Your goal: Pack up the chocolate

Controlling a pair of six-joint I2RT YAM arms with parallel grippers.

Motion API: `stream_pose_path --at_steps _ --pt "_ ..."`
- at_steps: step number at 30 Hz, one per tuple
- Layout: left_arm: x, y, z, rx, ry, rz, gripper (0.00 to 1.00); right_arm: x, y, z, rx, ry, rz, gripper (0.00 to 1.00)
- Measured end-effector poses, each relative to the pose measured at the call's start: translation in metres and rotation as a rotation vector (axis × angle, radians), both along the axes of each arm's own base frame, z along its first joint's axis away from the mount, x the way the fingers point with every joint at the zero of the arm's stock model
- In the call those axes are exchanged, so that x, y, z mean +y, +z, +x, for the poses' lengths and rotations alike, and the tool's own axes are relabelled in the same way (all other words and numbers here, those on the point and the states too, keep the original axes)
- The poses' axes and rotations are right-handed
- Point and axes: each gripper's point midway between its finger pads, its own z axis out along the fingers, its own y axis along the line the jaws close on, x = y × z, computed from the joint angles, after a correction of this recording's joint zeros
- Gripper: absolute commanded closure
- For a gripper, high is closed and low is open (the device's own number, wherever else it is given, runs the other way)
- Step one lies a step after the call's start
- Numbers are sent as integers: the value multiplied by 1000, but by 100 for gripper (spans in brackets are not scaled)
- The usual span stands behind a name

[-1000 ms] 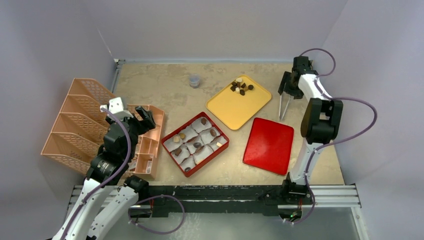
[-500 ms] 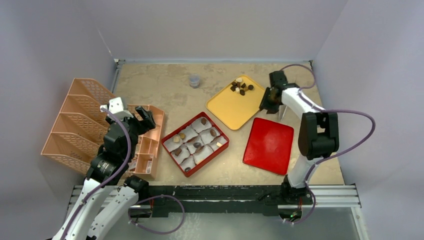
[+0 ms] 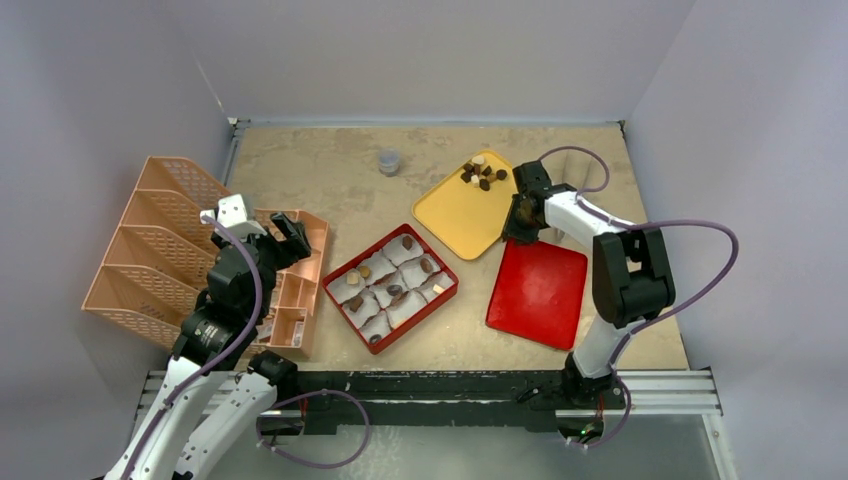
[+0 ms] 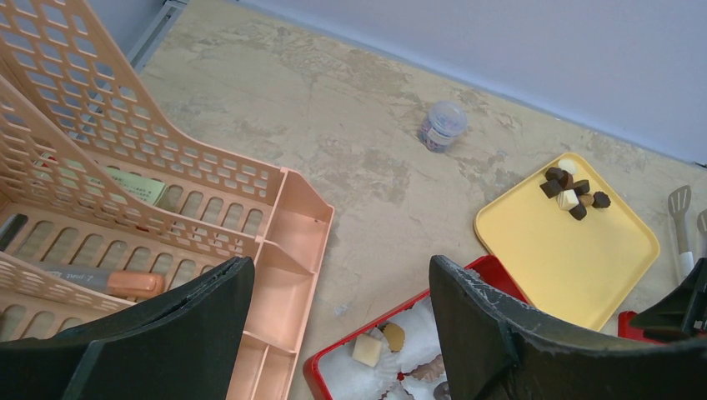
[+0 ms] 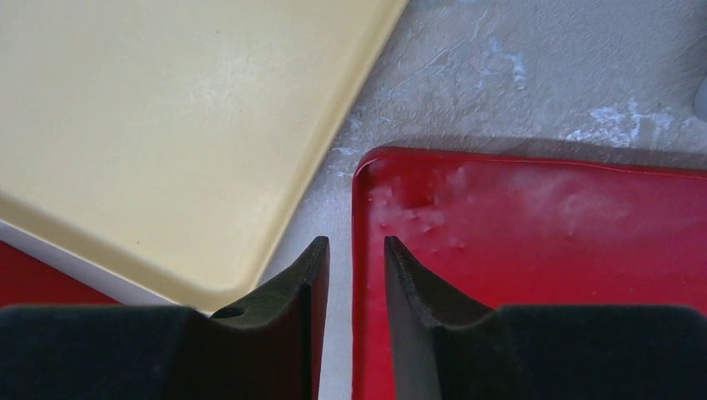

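Several loose pieces of chocolate (image 3: 483, 173) (image 4: 574, 192) lie at the far corner of a yellow tray (image 3: 470, 215) (image 4: 575, 258) (image 5: 167, 125). A red box (image 3: 420, 318) (image 4: 313, 371) with white paper cups holds a few more pieces (image 3: 396, 290) (image 4: 367, 350). My right gripper (image 3: 520, 218) (image 5: 354, 243) is low at the far left corner of the flat red lid (image 3: 540, 295) (image 5: 542, 275). Its jaws stand a narrow gap apart, astride the lid's left edge, with bare table showing between the left finger and the rim. My left gripper (image 3: 270, 235) (image 4: 340, 267) hangs wide open over the organizer, holding nothing.
A peach desk organizer (image 3: 160, 250) (image 4: 275, 242) fills the left side. A small lidded jar (image 3: 389, 161) (image 4: 443, 125) stands at the back. Metal tongs (image 4: 682, 225) lie right of the yellow tray. Grey walls close in the table on three sides.
The right arm swung left and down from the tongs at the back right to the red lid's corner, and its jaws narrowed. The left arm stayed still.
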Motion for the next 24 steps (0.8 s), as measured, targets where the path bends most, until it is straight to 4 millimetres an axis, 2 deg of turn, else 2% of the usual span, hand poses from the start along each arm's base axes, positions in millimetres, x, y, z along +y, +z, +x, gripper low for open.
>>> stream_pose_path --at_steps 9,17,24 --pt "0 0 0 0 0 1 24 12 -4 -1 -4 19 3 70" --pt "0 -1 1 5 0 2 24 13 -21 -10 43 35 -70 73" --pt "0 -2 1 7 0 4 24 16 -24 -10 46 46 -117 87"
